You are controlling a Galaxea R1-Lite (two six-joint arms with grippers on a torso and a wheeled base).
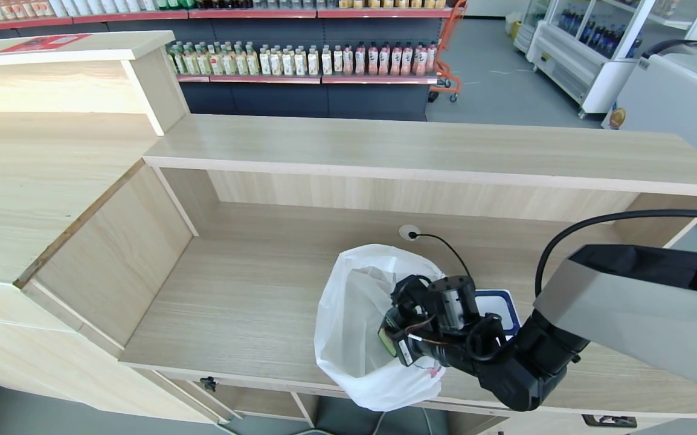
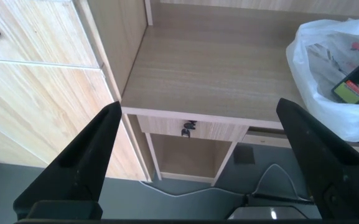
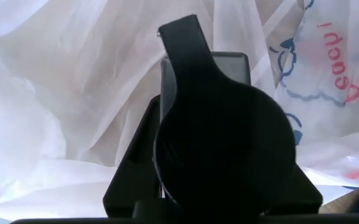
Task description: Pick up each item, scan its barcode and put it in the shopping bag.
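Evidently the right gripper (image 1: 401, 333) is nearer: it sits at the mouth of the shopping bag (image 1: 348, 302), near edge of the bench (image 1: 234, 302), a dark packet (image 1: 389, 342) at its tip; its jaws grip it. The left gripper (image 2: 199, 109), jaws wide apart, hangs well apart.

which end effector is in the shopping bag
The right end effector, in the mouth of the white shopping bag on the counter. The left end effector hangs open off the counter's front edge, clear of the bag.
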